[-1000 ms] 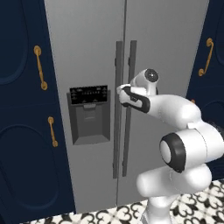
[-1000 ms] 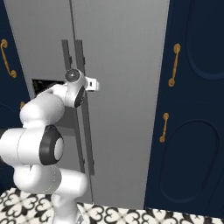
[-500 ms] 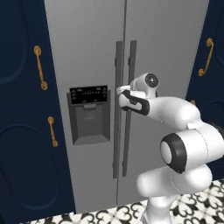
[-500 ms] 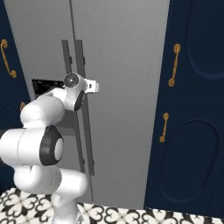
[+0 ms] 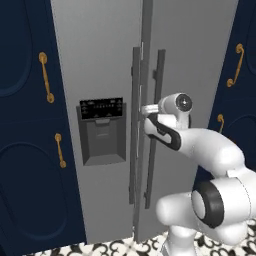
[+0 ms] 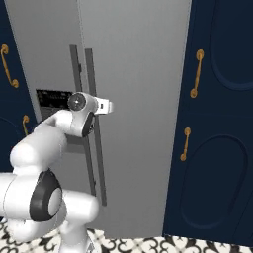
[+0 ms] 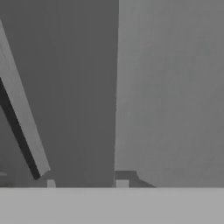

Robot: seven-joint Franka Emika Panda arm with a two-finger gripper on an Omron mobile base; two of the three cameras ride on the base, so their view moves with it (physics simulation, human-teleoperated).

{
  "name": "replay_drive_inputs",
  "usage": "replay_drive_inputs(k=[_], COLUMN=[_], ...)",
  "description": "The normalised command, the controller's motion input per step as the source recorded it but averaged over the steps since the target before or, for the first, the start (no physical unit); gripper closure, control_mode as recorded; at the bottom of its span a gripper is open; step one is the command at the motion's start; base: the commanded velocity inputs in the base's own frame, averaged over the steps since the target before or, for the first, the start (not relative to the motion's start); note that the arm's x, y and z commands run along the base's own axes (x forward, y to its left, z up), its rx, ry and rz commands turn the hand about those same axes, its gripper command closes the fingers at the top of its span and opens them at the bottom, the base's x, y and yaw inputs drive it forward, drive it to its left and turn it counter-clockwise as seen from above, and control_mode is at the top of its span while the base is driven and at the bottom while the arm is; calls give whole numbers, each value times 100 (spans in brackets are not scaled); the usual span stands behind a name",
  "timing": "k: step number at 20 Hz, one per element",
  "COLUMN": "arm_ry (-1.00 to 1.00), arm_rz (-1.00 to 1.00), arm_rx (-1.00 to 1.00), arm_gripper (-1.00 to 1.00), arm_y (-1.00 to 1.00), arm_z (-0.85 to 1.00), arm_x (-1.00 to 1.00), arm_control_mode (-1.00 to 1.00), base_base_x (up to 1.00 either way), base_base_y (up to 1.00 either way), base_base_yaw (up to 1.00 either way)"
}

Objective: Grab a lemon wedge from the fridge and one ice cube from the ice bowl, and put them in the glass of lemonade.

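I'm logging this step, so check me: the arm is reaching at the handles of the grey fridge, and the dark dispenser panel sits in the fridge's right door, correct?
Not quite. The dispenser panel sits in the left door of the fridge, as the left base view shows. The rest holds: the end effector is at the handles.

My arm (image 5: 210, 150) is all glossy white rounded shells with dark grey bands at the joints. There's a round dark cap with a little screw-like mark on the wrist (image 5: 183, 102), and a short white hand block past it.
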Motion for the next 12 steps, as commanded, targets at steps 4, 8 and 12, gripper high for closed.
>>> replay_drive_inputs(k=[4, 8, 12], arm_ry=[-14, -11, -11], arm_rz=[-20, -27, -33], arm_rx=[1, 4, 5], arm_gripper=[100, 100, -100], arm_y=[-72, -81, -67], arm_z=[43, 66, 90], arm_x=[-100, -100, -100], arm_control_mode=[-100, -100, -100], base_base_x=[0, 0, 0], base_base_y=[0, 0, 0], base_base_yaw=[0, 0, 0])
